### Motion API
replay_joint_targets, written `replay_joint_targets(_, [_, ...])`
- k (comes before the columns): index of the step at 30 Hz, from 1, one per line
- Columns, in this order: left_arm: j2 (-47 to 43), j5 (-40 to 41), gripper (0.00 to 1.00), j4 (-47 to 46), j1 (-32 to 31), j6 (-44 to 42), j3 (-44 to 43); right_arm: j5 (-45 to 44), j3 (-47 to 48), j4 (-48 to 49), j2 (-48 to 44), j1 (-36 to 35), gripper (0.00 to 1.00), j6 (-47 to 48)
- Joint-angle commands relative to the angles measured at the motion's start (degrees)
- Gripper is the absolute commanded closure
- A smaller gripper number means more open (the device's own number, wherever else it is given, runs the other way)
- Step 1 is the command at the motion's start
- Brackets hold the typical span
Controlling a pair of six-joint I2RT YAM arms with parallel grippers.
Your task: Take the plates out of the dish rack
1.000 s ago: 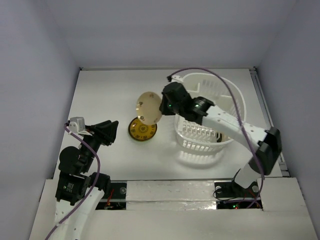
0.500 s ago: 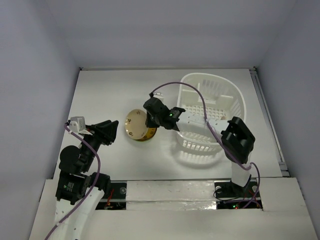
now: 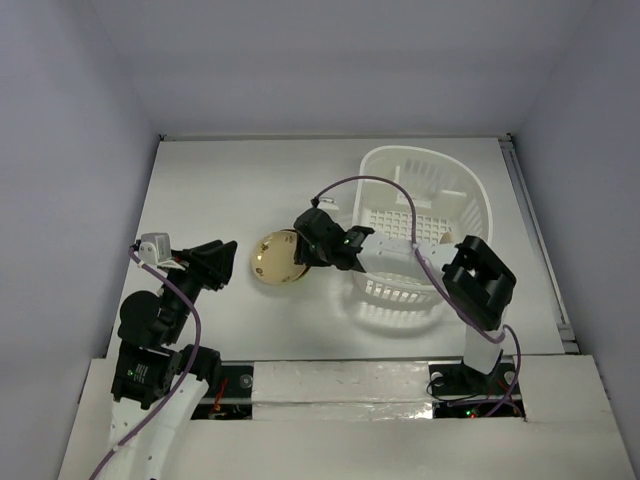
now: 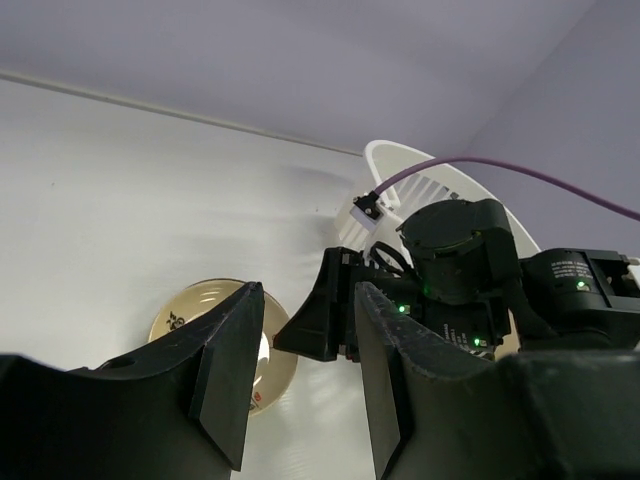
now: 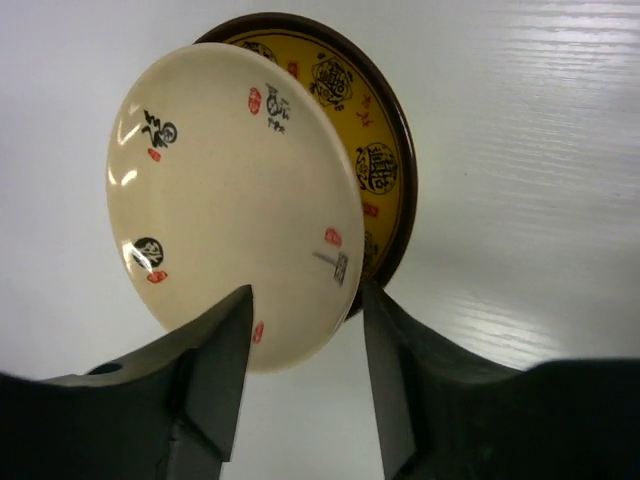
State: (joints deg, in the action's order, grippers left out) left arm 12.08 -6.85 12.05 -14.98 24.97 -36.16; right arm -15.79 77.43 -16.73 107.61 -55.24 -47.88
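Right arm parked low at the plate stack, left of the rack

The right gripper reaches out sideways past the dish rack, elbow folded high. It's open at the rim of the cream plate, which is tilted over the golden plate lying flat on the table. The left gripper sits tucked near its base, pointing at them, fingers slightly apart and holding nothing.
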Motion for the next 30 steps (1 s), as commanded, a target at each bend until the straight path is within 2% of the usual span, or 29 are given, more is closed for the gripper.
replay_joint_targets(1, [0.41,-0.18,0.62,-2.39,0.13,-0.01,-1.1,-4.07,3.51,-3.02,-4.52,-0.92,0.45,0.42])
replay_joint_targets(3, [0.4,-0.18,0.62,-2.39,0.13,-0.01,-1.1,-5.56,5.1,-4.62,-5.57,-0.92,0.34,1.29])
replay_joint_targets(5, [0.32,-0.27,0.62,-2.39,0.13,-0.01,-1.1,-6.79,6.06,-7.17,-6.62,-1.44,0.28,1.73])
replay_joint_targets(7, [0.23,-0.44,0.62,-2.47,0.13,-0.1,-1.1,-7.76,6.59,-8.83,-9.17,-1.45,0.28,2.26])
replay_joint_targets(9, [0.23,-0.44,0.62,-2.56,0.13,-0.01,-1.1,-11.35,6.25,-10.24,-11.71,-1.45,0.42,2.44])
replay_joint_targets(10, [0.14,-0.62,0.62,-2.56,0.13,-0.01,-1.1,-13.8,6.24,-13.38,-14.6,-1.45,0.55,2.26])
replay_joint_targets(11, [0.14,-0.62,0.62,-2.56,0.13,-0.1,-1.1,-18.96,6.24,-15.68,-16.02,-1.45,0.85,1.91])
replay_joint_targets(12, [0.05,-0.79,0.62,-2.65,0.13,-0.1,-1.02,-21.62,6.5,-18.57,-17.51,-1.45,0.96,0.34])
replay_joint_targets(13, [-0.03,-1.14,0.62,-2.74,0.13,-0.1,-1.02,-24.17,7.2,-25.04,-18.83,-1.45,1.0,-0.54])
replay_joint_targets(14, [-0.21,-1.32,0.62,-2.74,0.13,-0.1,-1.02,-28.64,7.56,-28.76,-21.37,-0.92,1.0,-1.68])
replay_joint_targets(16, [-0.3,-1.85,0.62,-3.0,0.13,-0.19,-0.93,-30.78,8.52,-40.76,-23.32,1.09,1.0,-5.2])
replay_joint_targets(20, [-1.26,-1.94,0.62,-3.0,0.13,-0.27,-1.02,-33.95,7.22,-57.33,-27.54,6.36,1.0,-10.56])
replay_joint_targets(21, [-1.44,-1.85,0.62,-3.0,0.13,-0.36,-1.02,-34.04,6.51,-59.97,-28.85,7.68,0.99,-11.61])
replay_joint_targets(22, [-1.7,-1.85,0.62,-3.0,0.13,-0.45,-1.02,-33.09,4.94,-62.96,-29.47,10.57,0.87,-11.36])
replay_joint_targets(25, [-1.88,-1.76,0.62,-3.0,0.13,-0.45,-1.1,-30.09,2.47,-62.9,-31.41,15.5,0.58,-5.83])
replay_joint_targets(26, [-1.79,-1.67,0.62,-2.91,0.13,-0.45,-1.1,-29.57,1.86,-62.9,-31.41,17.95,0.42,-4.78])
replay_joint_targets(29, [-1.62,-1.59,0.62,-2.74,0.13,-0.45,-1.19,-27.89,1.76,-62.99,-30.8,21.48,0.32,-1.0])
replay_joint_targets(30, [-1.62,-1.59,0.62,-2.65,0.13,-0.54,-1.1,-27.63,1.85,-62.81,-30.54,22.02,0.31,0.23])
